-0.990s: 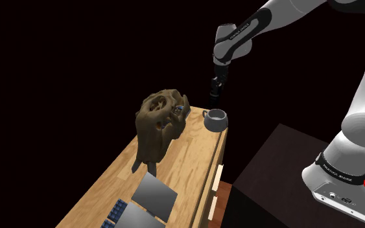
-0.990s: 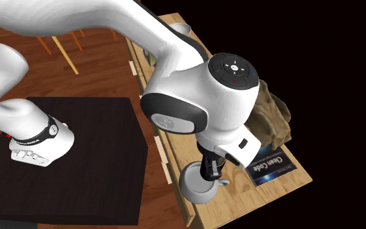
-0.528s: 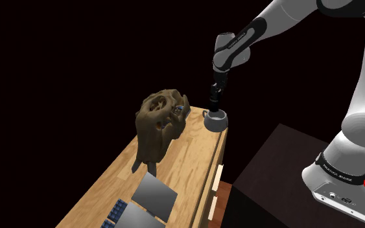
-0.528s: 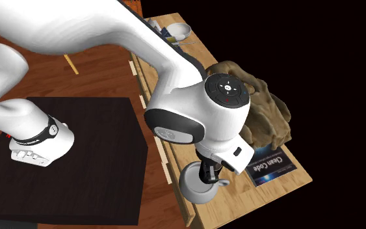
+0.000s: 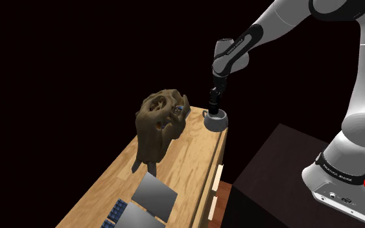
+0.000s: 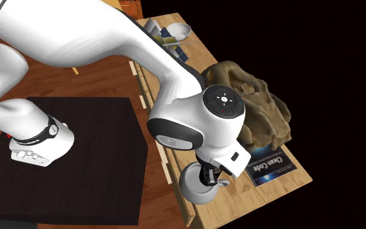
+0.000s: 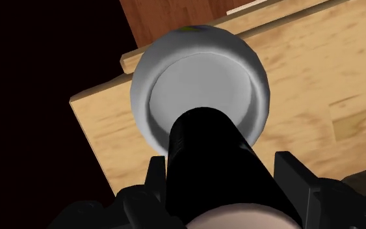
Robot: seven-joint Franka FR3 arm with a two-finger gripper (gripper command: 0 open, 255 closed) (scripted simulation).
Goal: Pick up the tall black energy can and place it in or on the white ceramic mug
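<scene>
hand point(image 7: 222, 174) clenched on tall black can point(image 7: 210, 146) | can upright, straight above the opening of the white mug point(image 7: 197, 68), lower end close to its rim | mug standing at a corner of the wooden worktop point(image 7: 324, 71)

The mug point(image 5: 215, 120) sits at the surface's point(image 5: 187, 162) far corner in the shoulder view, by the edge facing the stand point(image 5: 284, 168). The can point(image 5: 214, 98), upright and clasped between the claw's point(image 7: 223, 182) fingers, hangs straight over the mug's mouth. Left of the mug lies a lumpy heap point(image 5: 159, 123), and a book point(image 6: 270, 164) lies just beside both. A flat panel point(image 5: 155, 195) rests at the near end.
</scene>
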